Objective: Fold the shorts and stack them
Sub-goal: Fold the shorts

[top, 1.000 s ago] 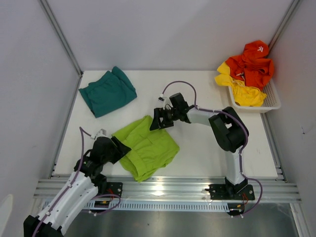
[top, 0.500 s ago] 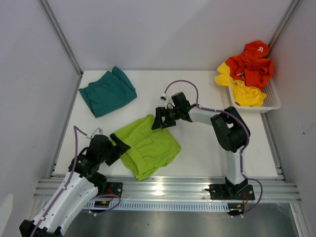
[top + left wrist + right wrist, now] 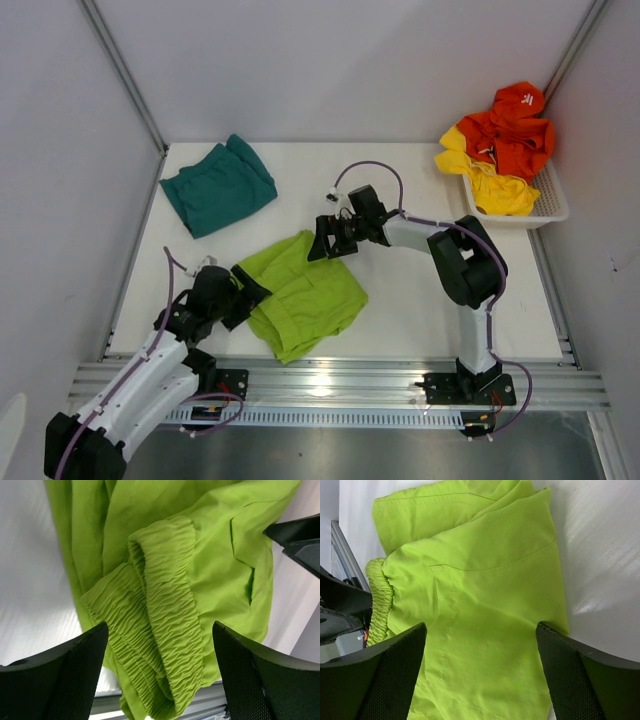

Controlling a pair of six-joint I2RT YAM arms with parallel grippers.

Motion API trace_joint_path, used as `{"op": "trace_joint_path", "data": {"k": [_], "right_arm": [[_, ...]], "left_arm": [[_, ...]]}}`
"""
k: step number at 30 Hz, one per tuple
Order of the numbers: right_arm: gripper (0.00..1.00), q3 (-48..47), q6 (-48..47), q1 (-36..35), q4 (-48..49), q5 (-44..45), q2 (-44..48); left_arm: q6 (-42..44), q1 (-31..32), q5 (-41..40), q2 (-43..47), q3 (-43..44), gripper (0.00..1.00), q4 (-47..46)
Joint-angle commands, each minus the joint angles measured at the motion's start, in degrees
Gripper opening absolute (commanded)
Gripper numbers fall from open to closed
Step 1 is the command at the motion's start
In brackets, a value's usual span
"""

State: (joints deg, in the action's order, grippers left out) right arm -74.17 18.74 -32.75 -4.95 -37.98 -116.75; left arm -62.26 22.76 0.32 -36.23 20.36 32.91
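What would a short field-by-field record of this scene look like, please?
lime green shorts: folded over, near centre of table, between both grippers
teal shorts: folded, far left, apart from the lime pair
stack: not yet made
left gripper: open, over lime waistband
right gripper: open, over lime pair's far edge
white basket: far right, holds orange garments and yellow garments

Near shorts (image 3: pixel 305 295) lie centre-front — far shorts (image 3: pixel 218 187) behind-left, basket (image 3: pixel 552 202) back-right.

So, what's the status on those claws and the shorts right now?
Both open, empty: left gripper, right gripper. Between them, lime shorts lying on table; teal shorts folded far left. Nothing blocking.
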Motion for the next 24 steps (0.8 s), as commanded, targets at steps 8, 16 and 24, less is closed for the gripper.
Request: {"op": "trace_joint_path", "data": {"k": [8, 16, 24], "right_arm": [[0.93, 0.7, -1.4, 0.9, -1.7, 2.8, 2.8], [0.87, 1.3, -1.2, 1.6, -3.1, 6.1, 3.2], [0.71, 4.2, -0.5, 1.9, -3.8, 10.9, 5.3]], "left_arm": [[0.2, 0.7, 0.8, -13.2, -2.3, 0.83, -16.4], [3.4, 1.1, -3.8, -17.6, -1.8, 0.55, -23.2], [8.2, 1.1, -4.9, -36.2, 5.5, 0.01, -32.0]]}}
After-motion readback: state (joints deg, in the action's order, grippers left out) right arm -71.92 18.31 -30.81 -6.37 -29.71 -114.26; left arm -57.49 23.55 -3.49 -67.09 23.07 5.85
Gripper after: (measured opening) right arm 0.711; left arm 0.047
